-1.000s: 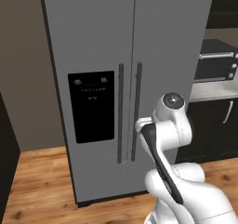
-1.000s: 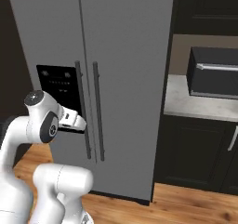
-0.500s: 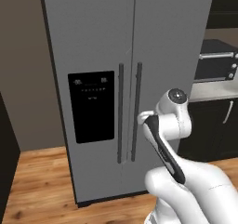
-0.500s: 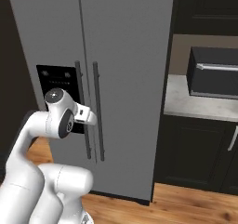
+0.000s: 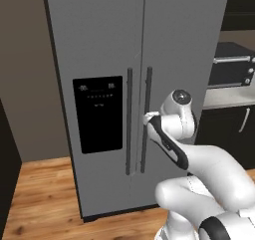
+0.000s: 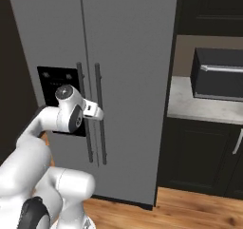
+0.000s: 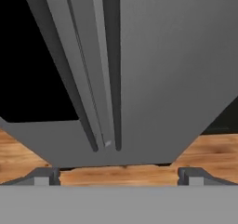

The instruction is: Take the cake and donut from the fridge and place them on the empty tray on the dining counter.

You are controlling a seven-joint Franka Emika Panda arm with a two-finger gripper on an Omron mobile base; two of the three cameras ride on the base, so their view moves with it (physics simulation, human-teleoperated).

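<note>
**Open jaws closing in on a shut fridge**

The gripper (image 7: 119, 175) hangs with its fingers spread wide and nothing between them, pointed down along the front of the fridge (image 5: 134, 60). In the left base view the hand (image 5: 151, 118) sits just beside the right door's handle (image 5: 145, 119); whether it touches the bar cannot be told. The risk, as I judge it: the fingers may straddle the wrong bar, since the left handle (image 5: 129, 122) stands close by, or slide off the slim bar on the pull. Both doors are shut, so the cake and donut lie hidden behind them, beyond the gripper.
</note>
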